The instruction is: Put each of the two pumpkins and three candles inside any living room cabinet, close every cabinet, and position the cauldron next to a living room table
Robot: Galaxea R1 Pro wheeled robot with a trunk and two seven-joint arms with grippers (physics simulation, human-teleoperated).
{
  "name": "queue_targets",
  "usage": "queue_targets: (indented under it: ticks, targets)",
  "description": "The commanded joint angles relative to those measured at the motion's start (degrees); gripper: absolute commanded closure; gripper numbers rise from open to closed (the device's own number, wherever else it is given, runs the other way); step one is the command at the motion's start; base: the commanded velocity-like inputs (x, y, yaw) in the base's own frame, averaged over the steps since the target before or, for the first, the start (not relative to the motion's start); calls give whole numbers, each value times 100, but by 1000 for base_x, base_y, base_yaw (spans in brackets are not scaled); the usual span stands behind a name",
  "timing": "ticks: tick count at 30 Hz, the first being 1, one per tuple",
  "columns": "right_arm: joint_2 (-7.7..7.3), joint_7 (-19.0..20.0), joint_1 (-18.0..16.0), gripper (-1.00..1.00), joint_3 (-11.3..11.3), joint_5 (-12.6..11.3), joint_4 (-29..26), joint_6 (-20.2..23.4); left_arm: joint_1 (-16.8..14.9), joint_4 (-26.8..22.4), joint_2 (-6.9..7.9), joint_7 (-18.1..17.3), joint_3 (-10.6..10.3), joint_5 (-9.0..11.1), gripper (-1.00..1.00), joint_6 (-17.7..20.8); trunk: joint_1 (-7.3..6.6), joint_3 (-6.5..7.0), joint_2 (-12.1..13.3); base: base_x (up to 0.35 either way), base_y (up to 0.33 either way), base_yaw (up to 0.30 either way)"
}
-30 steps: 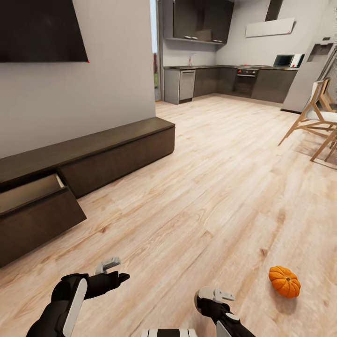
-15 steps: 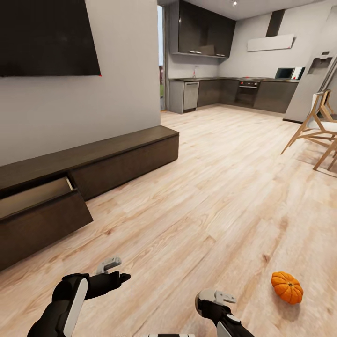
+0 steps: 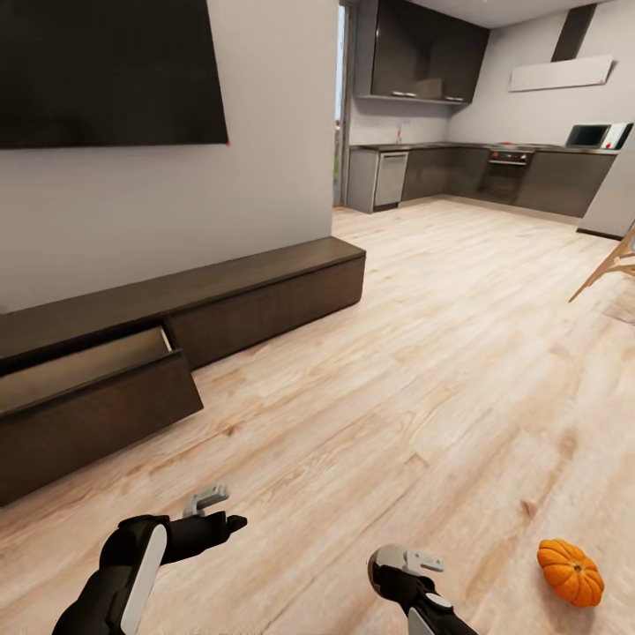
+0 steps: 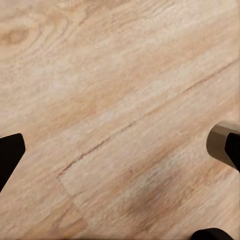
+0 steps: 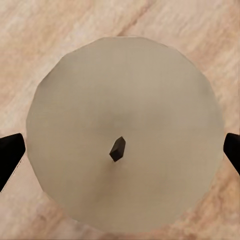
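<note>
Candle (image 5: pixel 122 135) sat clamped in the right gripper (image 5: pixel 120 150).
Left gripper (image 4: pixel 120 150) hung empty, jaws apart; pumpkin (image 3: pixel 571 571) lay on the floor (image 3: pixel 423 353).

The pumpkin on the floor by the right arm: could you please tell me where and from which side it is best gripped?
Grip the pumpkin across its ribbed orange body, coming from above. It lies apart on open floor, squat and round, so the widest part probably gives the jaws the surest hold.

No legible text or labels
</note>
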Motion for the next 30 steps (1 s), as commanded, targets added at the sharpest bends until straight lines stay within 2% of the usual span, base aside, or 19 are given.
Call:
queue_targets:
  ticks: [1,13,30]
  targets:
    - [1,-8,1,100,6,4,0,-16,0,0,0,0,-2,-3,-100,0,-23,11,42,0,0,212]
    - [5,-300,2,100,29,25,0,-31,0,0,-9,0,-6,4,-100,0,-286,145,523,0,0,210]
    - [10,-348,4,100,39,38,0,-40,0,3,0,0,-6,15,-100,0,-660,335,1205,0,0,210]
